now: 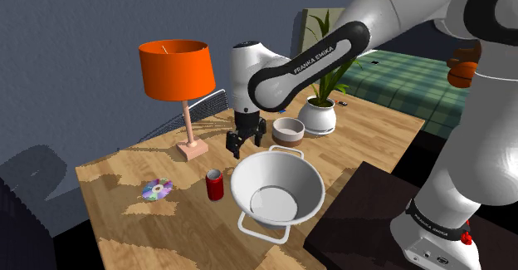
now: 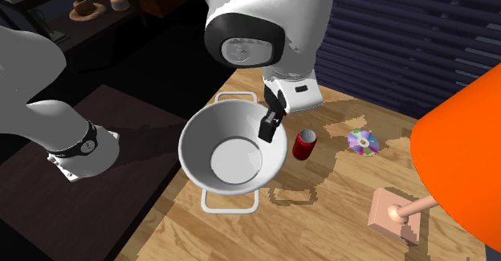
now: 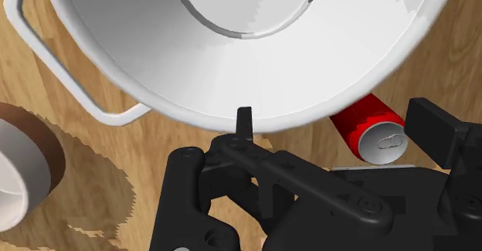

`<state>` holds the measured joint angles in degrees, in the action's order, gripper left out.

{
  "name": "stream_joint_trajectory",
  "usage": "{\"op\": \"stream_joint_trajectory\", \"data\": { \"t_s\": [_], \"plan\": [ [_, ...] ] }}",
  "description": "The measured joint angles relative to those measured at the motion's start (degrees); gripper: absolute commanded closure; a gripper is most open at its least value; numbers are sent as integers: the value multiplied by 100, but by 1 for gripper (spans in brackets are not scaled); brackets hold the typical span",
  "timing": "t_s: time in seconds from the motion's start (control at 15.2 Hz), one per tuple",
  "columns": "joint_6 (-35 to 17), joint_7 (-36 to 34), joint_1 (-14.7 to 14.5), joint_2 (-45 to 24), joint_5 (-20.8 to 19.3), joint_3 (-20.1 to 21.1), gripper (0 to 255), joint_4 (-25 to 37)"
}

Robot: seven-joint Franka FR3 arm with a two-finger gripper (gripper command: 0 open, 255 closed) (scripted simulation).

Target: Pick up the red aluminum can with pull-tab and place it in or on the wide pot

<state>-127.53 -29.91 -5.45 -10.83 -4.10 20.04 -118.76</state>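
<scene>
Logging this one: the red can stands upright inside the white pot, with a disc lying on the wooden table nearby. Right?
Not quite. The red can stands upright on the wooden table beside the white pot, not inside it, as the shoulder view shows. The disc does lie on the table nearby.

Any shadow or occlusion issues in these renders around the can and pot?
Shoulder view: blocky, stair-stepped shadow edges on the table near the disc; red can evenly lit. Second exterior view: orange lampshade blocks the right side. Wrist view: end effector covers the lower part, white pot rim hides part of the can.
</scene>
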Motion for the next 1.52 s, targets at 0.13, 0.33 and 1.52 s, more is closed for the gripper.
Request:
{"op": "stream_joint_trajectory", "data": {
  "t_s": [0.13, 0.33, 1.52],
  "plan": [
    [-106, -172, -113, -523, -229, -29, 0, 402],
    [-178, -354, -290, -1198, -501, -104, 0, 991],
    [-478, -731, -913, -3212, -1073, -414, 0, 2712]
  ]
}}
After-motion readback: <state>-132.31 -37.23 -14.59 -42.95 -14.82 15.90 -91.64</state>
